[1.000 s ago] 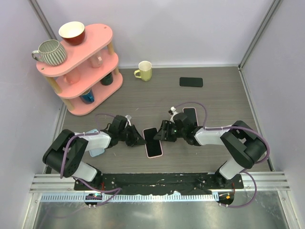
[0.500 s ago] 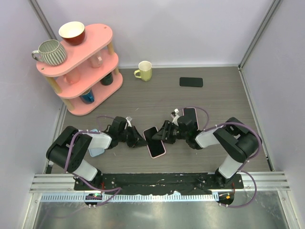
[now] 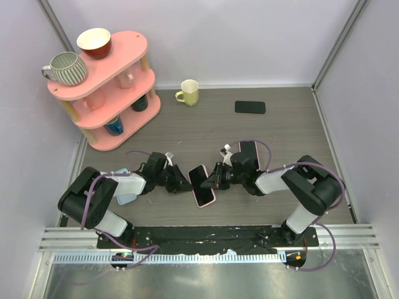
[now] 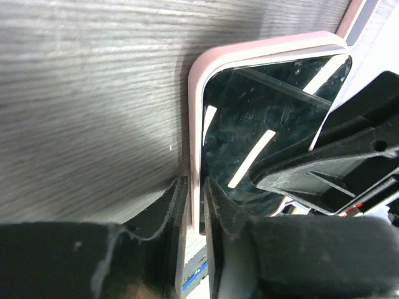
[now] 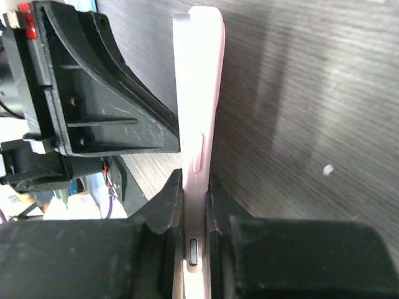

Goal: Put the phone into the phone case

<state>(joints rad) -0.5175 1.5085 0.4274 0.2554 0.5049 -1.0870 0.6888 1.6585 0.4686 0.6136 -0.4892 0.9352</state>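
The phone [image 4: 262, 143] sits inside the pink phone case [image 4: 194, 124], its dark glossy screen framed by the pink rim along the corner that shows. The cased phone is at the middle of the worktop [image 3: 293, 124], gripped from both sides. The left tool [image 4: 194, 193] is clenched on the case's long edge, one finger on either side of the pink rim. The right tool [image 5: 194, 193] is clenched on the opposite long edge. Its wrist view shows the case edge-on, with the side buttons between and just past its fingers. Whether the case lies flat or is tipped up on the worktop cannot be told.

Just beyond the case, on the right arm's side, a dark phone [image 3: 248, 149] lies partly under that arm. Farther past the case, toward the back wall, a black phone [image 3: 250, 107] lies flat and a yellow mug [image 3: 188, 92] stands upright. Well off to the case's far left stands a pink shelf [image 3: 124, 47] with cups on its tiers.
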